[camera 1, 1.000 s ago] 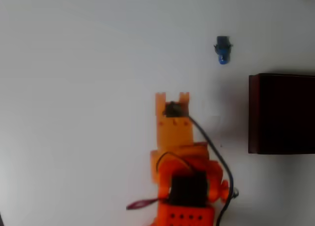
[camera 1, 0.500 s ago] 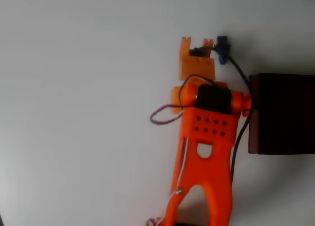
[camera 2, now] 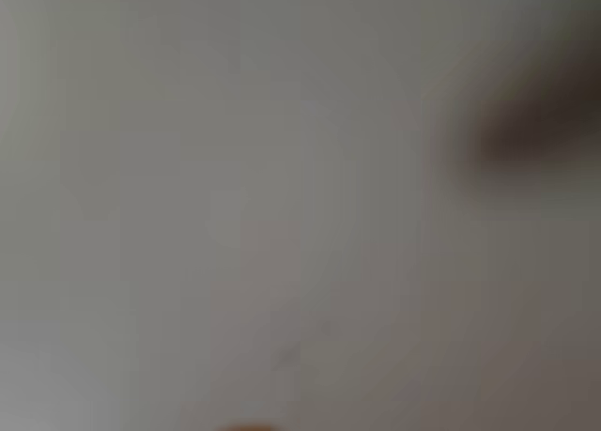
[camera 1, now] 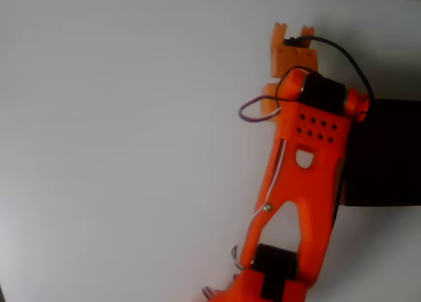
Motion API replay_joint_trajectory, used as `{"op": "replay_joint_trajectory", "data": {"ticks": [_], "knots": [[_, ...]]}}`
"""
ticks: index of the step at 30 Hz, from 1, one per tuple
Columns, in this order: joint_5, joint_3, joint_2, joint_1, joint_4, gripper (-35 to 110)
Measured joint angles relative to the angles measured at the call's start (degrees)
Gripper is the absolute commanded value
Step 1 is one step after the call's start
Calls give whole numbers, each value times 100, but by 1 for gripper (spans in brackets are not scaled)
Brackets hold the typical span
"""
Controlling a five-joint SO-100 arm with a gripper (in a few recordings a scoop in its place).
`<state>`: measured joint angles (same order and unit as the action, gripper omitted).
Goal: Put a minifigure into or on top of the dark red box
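In the overhead view the orange arm [camera 1: 299,183] ran from the bottom edge, at about 6 o'clock, up toward 1 o'clock, across a plain white table [camera 1: 118,131]. Its gripper [camera 1: 293,32] lay at the upper end, with two short orange prongs pointing toward 12 o'clock. A narrow gap showed between the prongs, but the fingertips themselves were not clearly resolved, so I could not tell whether the fingers were spread or pressed together, or whether anything was pinched between them.

A black cable [camera 1: 342,55] looped from the gripper's top toward 3 o'clock and passed down behind the wrist motor. A thin purple wire [camera 1: 253,111] looped out on the 9 o'clock side of the wrist.

The dark red box [camera 1: 388,151] sat at the right edge, at about 3 o'clock. Its left side was covered by the arm's forearm, and its surface read near-black.

The minifigure could not be located; the gripper and wrist covered the table beside the box's upper left corner.

The wrist view was heavily blurred: pale grey surface with a dark smear [camera 2: 535,130] at about 2 o'clock, unidentifiable.
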<state>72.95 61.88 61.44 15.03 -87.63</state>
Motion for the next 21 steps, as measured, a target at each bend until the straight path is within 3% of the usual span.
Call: {"op": "replay_joint_trajectory", "data": {"ticks": [17, 21], "knots": [[-448, -2092, -1705, -44, -299, 21], [-527, -3357, -2540, -44, -923, 21]]}}
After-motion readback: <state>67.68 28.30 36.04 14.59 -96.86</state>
